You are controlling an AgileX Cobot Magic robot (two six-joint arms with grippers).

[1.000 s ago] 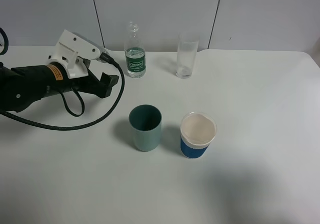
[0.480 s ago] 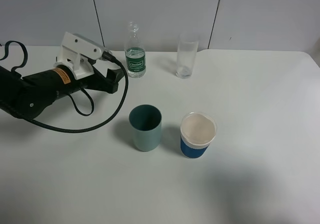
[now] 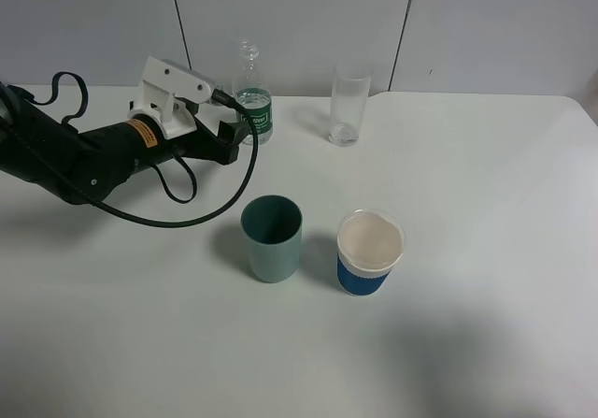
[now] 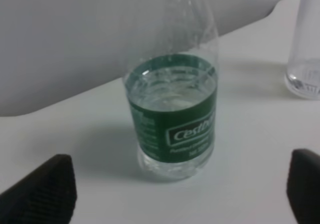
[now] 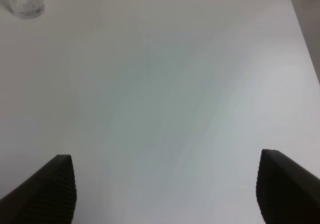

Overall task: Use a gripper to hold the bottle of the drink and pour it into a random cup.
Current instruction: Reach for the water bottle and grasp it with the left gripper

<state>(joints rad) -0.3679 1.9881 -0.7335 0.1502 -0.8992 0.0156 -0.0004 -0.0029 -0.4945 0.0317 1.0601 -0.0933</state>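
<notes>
The bottle of the drink stands upright at the back of the table; it is clear, has a green label and no cap. My left gripper lies just to its left and front, open, fingers pointing at it. In the left wrist view the bottle stands a short way ahead of the gap of the left gripper, untouched. The cup, a tall clear glass, stands to the right of the bottle. The right gripper hangs open over bare table, with the cup far ahead of it.
A teal cup and a white paper cup with a blue band stand side by side mid-table. The left arm's black cable loops over the table left of the teal cup. A grey wall runs behind the table's back edge.
My left arm has swung right and toward the back of the table, bringing its open fingers up to the bottle. Bottle and cups have not moved.
</notes>
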